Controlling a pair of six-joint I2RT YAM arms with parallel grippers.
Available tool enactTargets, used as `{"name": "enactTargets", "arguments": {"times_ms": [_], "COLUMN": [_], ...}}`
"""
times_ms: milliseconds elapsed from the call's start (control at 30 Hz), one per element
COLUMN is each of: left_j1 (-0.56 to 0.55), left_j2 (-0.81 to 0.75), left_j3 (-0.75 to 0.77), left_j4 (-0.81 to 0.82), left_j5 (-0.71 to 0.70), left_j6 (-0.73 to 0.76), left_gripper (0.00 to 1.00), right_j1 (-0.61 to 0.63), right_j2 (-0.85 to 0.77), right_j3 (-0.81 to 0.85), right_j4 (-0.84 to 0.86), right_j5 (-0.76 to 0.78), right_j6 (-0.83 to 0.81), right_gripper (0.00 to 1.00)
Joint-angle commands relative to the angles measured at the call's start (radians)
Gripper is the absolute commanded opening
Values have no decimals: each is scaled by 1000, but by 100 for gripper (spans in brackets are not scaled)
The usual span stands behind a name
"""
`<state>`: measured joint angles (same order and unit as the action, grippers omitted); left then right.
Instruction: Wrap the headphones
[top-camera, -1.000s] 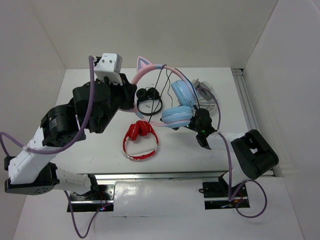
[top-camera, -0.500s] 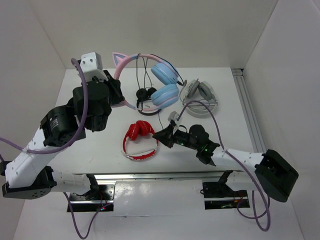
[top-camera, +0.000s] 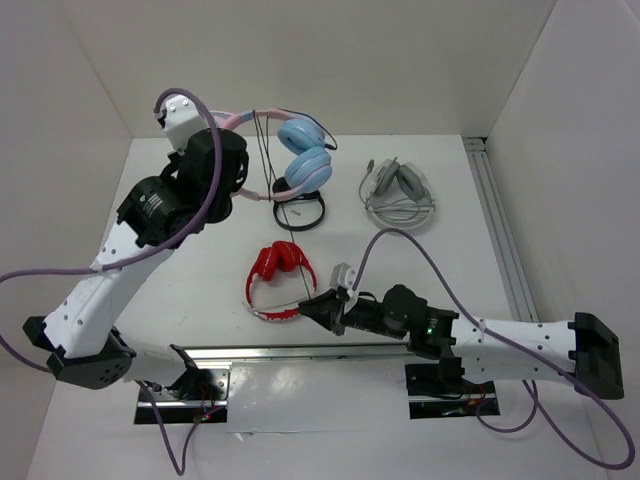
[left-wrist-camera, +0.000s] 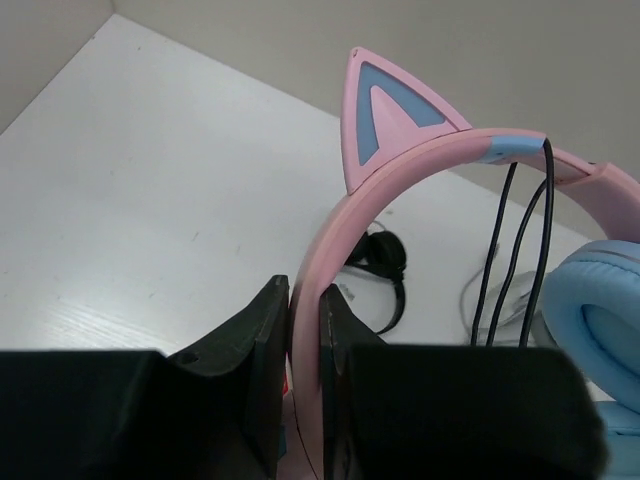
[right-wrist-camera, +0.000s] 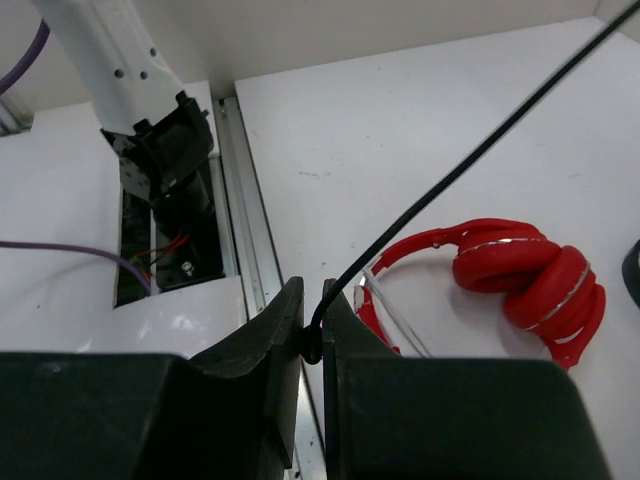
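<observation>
Biggest first: the headphones are at the far side of the table, a bit left of the middle. I think they're held up in the air, not lying down.

The left claw is shut tight on the pink headband, on the side part below the cat ear. Good spot to hold, I think. The band looks hard and springy, so it won't squish, but smooth plastic could slip or twist. The whole thing looks light.

From above, the band's long way runs left to right. The claw is at the left end and the blue ear cups are at the right end, sitting close together. The cat ear points up. The cups look soft and puffy, so I wouldn't grab there.

Next, the thin black cable. Some of it hangs in loops over the band. One stretch is pulled in a straight line from far to near, going over the red pair. It's floppy and skinny and prob. easy to yank too hard, so go gentle.

Smallest bit: the right claw, at the near edge, is pinched shut on that cable.
</observation>
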<state>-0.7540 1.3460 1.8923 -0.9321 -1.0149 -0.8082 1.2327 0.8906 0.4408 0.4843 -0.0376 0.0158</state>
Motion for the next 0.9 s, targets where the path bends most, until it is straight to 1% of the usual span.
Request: {"name": "enactTargets", "arguments": {"times_ms": [0,33,67,167,233,367,400,433,467,533,567,633,667,700,733,767,800,867], "left_j1": [68,83,114,133,133,133,119,110,101,82,67,50,41,32,31,21,21,-22], "left_j2": [11,21,21,10,1,-45,-56,-70,-83,-122,-131,-145,-154,-154,-163,-163,-172,-185], "left_j3": [31,12,-10,-111,-177,-297,-320,-376,-406,-479,-499,-547,-558,-573,-587,-610,-628,-671], "left_j4": [101,101,148,211,249,334,351,378,448,513,545,625,665,665,720,739,771,844], "left_j5": [13,36,56,65,65,85,85,75,65,65,65,65,81,103,128,146,160,151], "left_j6": [-98,-108,-91,-65,-65,-16,-6,10,62,108,160,219,272,311,349,380,458,527], "left_gripper": [0,0,0,0,0,0,0,0,0,0,0,0,0,0,0,0,0,0], "right_j1": [80,80,92,93,93,93,93,93,93,93,93,82,71,71,62,62,62,62], "right_j2": [28,40,63,84,96,105,105,114,114,134,134,154,154,154,165,165,165,165], "right_j3": [67,96,113,185,208,280,297,314,346,378,409,440,467,478,490,499,509,523], "right_j4": [-145,-159,-188,-240,-262,-331,-372,-391,-410,-466,-484,-536,-565,-566,-591,-602,-613,-635], "right_j5": [39,39,39,-5,-18,30,41,41,57,70,82,91,82,82,82,82,82,82], "right_j6": [-40,-54,-54,-76,-94,-137,-146,-164,-174,-192,-212,-230,-252,-261,-270,-289,-300,-312], "right_gripper": [0,0,0,0,0,0,0,0,0,0,0,0,0,0,0,0,0,0]}}
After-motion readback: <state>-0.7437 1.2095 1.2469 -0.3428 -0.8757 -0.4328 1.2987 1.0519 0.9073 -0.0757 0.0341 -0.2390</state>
